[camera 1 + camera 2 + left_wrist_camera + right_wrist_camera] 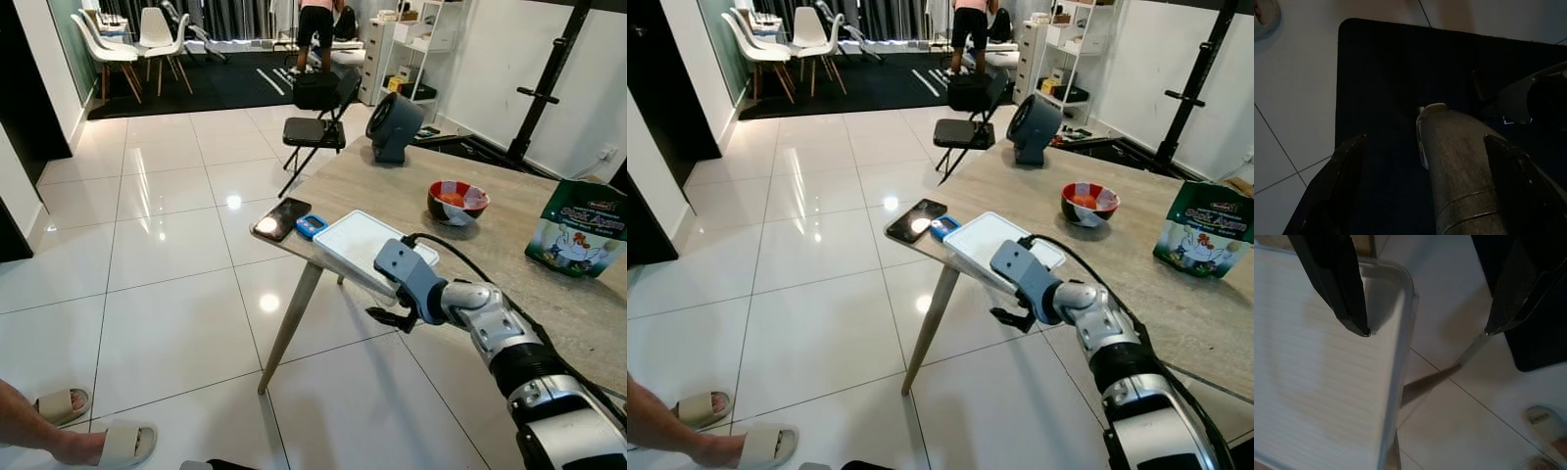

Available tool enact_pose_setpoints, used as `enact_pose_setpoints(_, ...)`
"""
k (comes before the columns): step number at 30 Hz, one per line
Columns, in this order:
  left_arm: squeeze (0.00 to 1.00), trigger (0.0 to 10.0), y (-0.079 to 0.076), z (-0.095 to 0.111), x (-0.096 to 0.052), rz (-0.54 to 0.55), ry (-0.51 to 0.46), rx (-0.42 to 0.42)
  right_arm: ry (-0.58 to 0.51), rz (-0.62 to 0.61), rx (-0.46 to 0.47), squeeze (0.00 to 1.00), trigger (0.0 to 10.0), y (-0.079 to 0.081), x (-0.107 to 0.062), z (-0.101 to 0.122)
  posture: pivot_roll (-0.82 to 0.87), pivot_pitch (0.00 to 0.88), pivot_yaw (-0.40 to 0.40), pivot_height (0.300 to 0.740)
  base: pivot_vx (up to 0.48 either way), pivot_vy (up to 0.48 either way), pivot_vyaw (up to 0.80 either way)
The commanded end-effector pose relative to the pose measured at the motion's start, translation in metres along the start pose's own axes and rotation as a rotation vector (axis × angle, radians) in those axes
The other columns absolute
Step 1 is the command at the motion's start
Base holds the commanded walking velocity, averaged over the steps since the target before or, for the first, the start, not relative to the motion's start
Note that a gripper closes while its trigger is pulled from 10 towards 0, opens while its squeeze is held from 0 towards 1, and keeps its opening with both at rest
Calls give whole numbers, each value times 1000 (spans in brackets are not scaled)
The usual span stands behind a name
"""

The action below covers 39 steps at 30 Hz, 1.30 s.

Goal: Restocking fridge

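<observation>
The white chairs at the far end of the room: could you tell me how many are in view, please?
4 white chairs: two at the left, one behind the other, and two to their right. Others may be hidden behind them.

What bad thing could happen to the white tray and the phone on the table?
The white tray sits at the table edge, partly overhanging it. The right gripper is open around its corner, so a nudge or a weak grip could tip it to the tiles. The phone and small blue gadget lie at the table's corner beside the tray; sliding the tray might knock them off.
</observation>
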<state>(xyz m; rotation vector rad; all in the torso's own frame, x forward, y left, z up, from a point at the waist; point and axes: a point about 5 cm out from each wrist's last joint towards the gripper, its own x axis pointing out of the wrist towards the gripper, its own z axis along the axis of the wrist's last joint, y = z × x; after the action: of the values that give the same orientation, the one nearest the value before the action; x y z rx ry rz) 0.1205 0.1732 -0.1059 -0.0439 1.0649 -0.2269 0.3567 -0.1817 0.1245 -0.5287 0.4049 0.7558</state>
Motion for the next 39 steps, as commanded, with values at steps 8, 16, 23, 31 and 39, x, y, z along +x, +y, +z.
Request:
enact_pose_setpoints(8, 0, 10000, -3, -8, -1, -8, 35, 2, -81, 18, 54, 0, 10000, 6, 2, 4, -80, 0, -38, 740, 0, 0, 0)
enact_pose_setpoints(16, 0, 10000, -3, -8, -1, -10, 36, 10, -328, -14, 224, 0, 10000, -4, -9, 25, -81, 0, -35, 740, 0, 0, 0)
enact_pose_setpoints(23, 0, 10000, -4, -7, 0, -13, 35, 13, -553, 19, 538, 0, 10000, -22, -31, 29, -80, 0, -36, 740, 0, 0, 0)
enact_pose_setpoints(31, 0, 10000, -4, -6, 0, -15, 32, 15, -540, 103, 777, 0, 10000, -23, -53, -6, -84, 0, -38, 740, 0, 0, 0)
enact_pose_setpoints(39, 0, 10000, -3, -7, 0, -15, 37, 19, -510, 31, 951, 0, 10000, -32, -90, -51, -97, 0, -37, 740, 0, 0, 0)
